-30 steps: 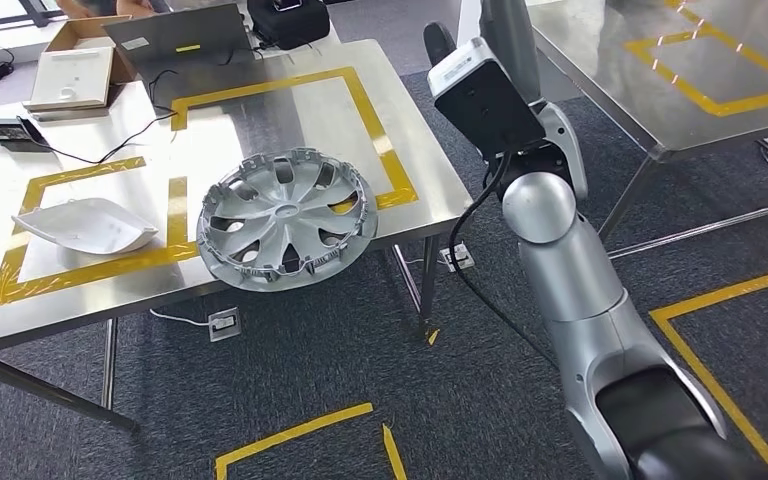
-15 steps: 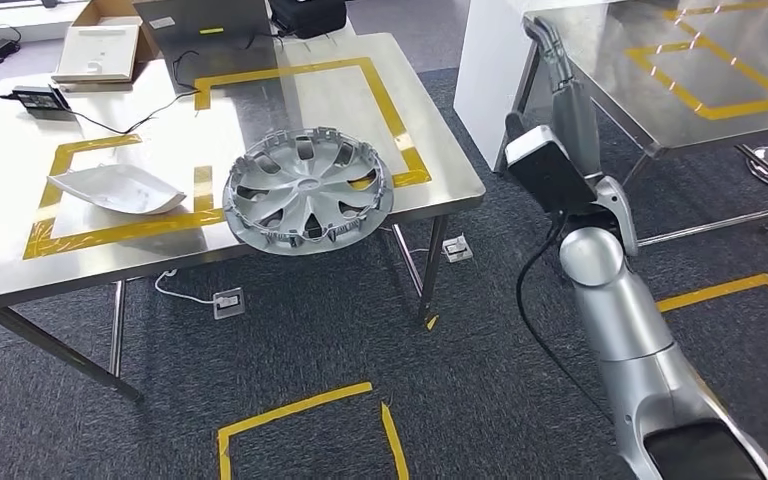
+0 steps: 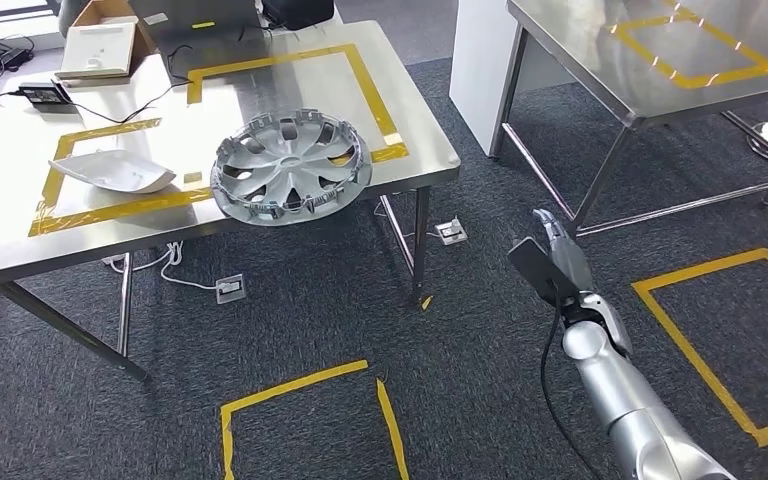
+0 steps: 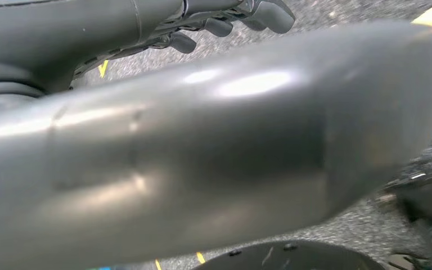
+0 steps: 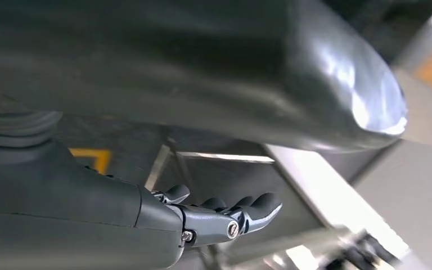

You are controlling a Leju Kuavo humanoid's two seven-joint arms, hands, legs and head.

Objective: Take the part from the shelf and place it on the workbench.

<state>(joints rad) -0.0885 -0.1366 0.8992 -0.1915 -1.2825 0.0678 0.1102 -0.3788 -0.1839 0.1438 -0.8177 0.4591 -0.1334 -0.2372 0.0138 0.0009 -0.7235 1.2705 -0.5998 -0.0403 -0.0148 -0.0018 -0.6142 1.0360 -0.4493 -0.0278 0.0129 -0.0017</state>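
A silver wheel cover (image 3: 290,165) lies flat on the steel workbench (image 3: 0,250), its rim hanging over the front edge. Left of it, a white moulded part (image 3: 112,172) rests inside a yellow-taped rectangle. My right hand (image 3: 552,245) hangs low over the carpet, well right of the workbench, fingers straight and holding nothing. The right wrist view shows the same right hand (image 5: 225,216) empty, fingers stretched out. In the left wrist view my left hand (image 4: 225,19) hangs above the carpet with loosely spread fingers and nothing in it.
A second steel table (image 3: 600,60) with a yellow-taped square stands at the back right. Yellow tape outlines (image 3: 300,400) mark the carpet ahead and to the right. A floor socket (image 3: 230,290) and cables lie under the workbench. A laptop (image 3: 195,15) and box sit at its back.
My right arm has dropped from raised in front of me to hanging low at my side. The camera has shifted, so the workbench now looks farther away.
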